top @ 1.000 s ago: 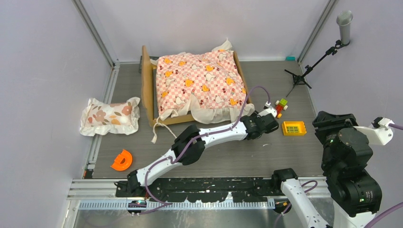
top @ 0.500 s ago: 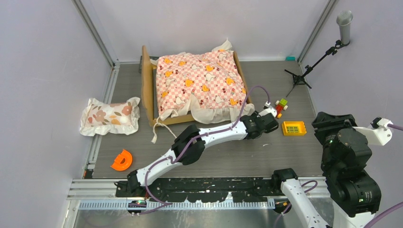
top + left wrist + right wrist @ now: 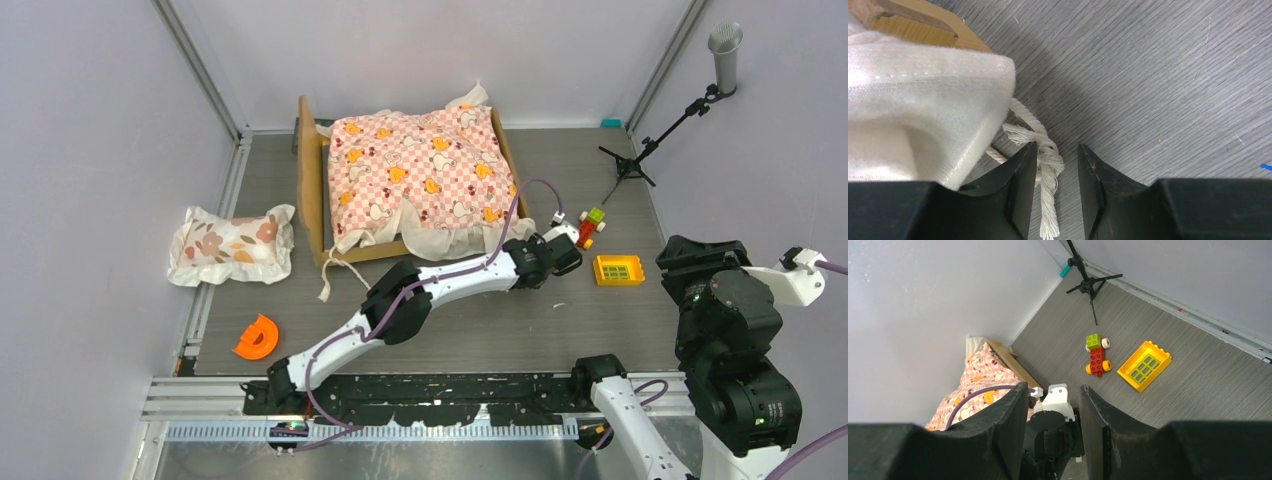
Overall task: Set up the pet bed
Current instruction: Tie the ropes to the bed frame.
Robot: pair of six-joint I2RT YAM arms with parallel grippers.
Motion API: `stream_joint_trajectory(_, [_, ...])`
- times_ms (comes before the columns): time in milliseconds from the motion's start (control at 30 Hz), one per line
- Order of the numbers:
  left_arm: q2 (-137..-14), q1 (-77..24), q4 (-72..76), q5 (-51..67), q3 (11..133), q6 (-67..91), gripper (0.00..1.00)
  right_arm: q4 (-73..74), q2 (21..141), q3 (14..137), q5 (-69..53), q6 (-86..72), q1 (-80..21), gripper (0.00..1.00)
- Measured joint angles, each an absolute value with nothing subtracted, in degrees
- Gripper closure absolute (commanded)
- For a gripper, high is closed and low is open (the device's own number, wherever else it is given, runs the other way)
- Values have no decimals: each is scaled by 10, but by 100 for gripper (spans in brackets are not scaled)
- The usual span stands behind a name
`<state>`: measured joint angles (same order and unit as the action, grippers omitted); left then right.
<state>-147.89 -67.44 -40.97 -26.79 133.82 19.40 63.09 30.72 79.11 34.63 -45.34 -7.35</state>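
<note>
The pet bed (image 3: pixel 310 180) stands at the back, its tan frame covered by a pink-checkered sheet (image 3: pixel 420 170) with white ruffles. My left gripper (image 3: pixel 535 250) hangs low over the floor at the bed's near right corner. In the left wrist view the gripper (image 3: pixel 1057 146) is open. A frayed white cord (image 3: pixel 1050 200) lies between the fingers against the left one, not pinched. The sheet's white ruffle (image 3: pixel 923 115) and the wooden corner (image 3: pixel 923 30) sit just left of the gripper. My right gripper (image 3: pixel 1052 386) is open, held high and empty, looking down on the left wrist (image 3: pixel 1053 425).
A floral pillow (image 3: pixel 232 245) lies left of the bed, with an orange half-ring (image 3: pixel 257 338) nearer me. A block toy car (image 3: pixel 590 226) and a yellow plate (image 3: pixel 618 269) lie right of the left gripper. A black tripod (image 3: pixel 640 150) stands at the back right.
My left wrist has shifted slightly down at the bed's near right corner. The right arm has not moved.
</note>
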Motion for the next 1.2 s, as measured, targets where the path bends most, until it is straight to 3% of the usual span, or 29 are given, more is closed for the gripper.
stream_joint_trajectory(600, [-1450,-641,-377,-176,1282,239,66,631,302,791,346,-453,-74,53])
stream_joint_trajectory(933, [-1406,-621,-334,-121,1200,241,95,631,292,791,347,-453,-74,53])
stream_joint_trajectory(1200, [-1364,-604,-279,-72,1121,239,100,630,284,783,347,-454,-74,53])
